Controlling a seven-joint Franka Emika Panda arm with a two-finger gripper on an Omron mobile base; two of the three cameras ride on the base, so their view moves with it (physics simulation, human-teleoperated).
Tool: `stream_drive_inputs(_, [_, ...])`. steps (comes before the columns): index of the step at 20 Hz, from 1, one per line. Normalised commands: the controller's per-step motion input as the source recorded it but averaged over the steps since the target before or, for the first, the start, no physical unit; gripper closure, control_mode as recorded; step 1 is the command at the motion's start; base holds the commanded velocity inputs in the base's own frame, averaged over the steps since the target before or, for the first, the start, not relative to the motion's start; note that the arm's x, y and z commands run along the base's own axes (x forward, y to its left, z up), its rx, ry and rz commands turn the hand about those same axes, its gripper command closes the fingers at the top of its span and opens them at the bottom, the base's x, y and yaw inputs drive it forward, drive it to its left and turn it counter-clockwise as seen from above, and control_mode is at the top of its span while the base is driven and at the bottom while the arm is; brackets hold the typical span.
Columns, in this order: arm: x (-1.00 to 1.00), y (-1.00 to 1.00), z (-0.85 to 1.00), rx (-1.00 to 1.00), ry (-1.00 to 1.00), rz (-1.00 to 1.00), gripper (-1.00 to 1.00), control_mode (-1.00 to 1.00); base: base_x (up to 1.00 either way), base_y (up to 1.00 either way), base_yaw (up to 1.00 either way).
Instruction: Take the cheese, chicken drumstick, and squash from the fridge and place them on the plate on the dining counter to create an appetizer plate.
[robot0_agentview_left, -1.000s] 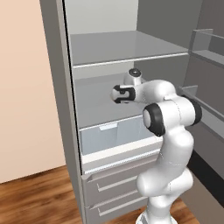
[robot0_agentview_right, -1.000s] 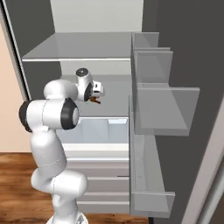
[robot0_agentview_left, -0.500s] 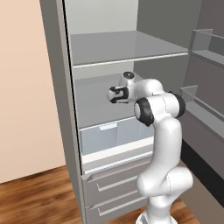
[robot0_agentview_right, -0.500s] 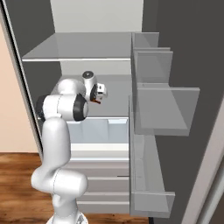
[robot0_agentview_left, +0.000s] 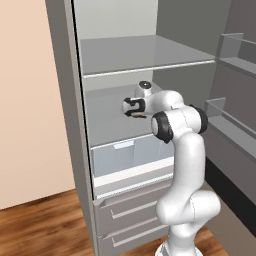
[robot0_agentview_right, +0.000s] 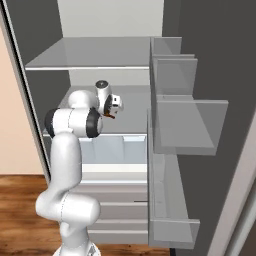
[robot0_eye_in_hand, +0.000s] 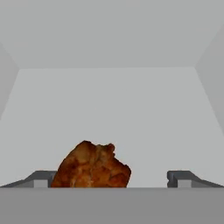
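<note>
Brown chicken drumstick between spread fingers, grey shelf beyond

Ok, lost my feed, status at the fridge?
Gripper open, jaws wide, inside the fridge. Chicken drumstick between the fingertips, not gripped. Nothing in the way.

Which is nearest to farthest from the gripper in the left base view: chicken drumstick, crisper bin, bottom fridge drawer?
Gripper is open, inside the fridge on the middle shelf.
1. Chicken drumstick: right at the fingertips, on that shelf.
2. Crisper bin: directly below the shelf.
3. Bottom drawer: lowest, near the floor.
</note>
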Motion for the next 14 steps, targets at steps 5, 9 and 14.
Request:
stream_drive_inputs(5, [-0.33,0.20,-0.37,0.00,0.00,0.00,1.00,-1.00,0.00,0.00,0.00])
stream_drive_inputs(9, [-0.45,0.18,-0.15,0.00,-0.01,0.00,1.00,-1.00,0.00,0.00,0.00])
stream_drive_inputs(14, [-0.86,0.21,0.35,0.00,-0.18,0.00,1.00,-1.00,0.00,0.00,0.00])
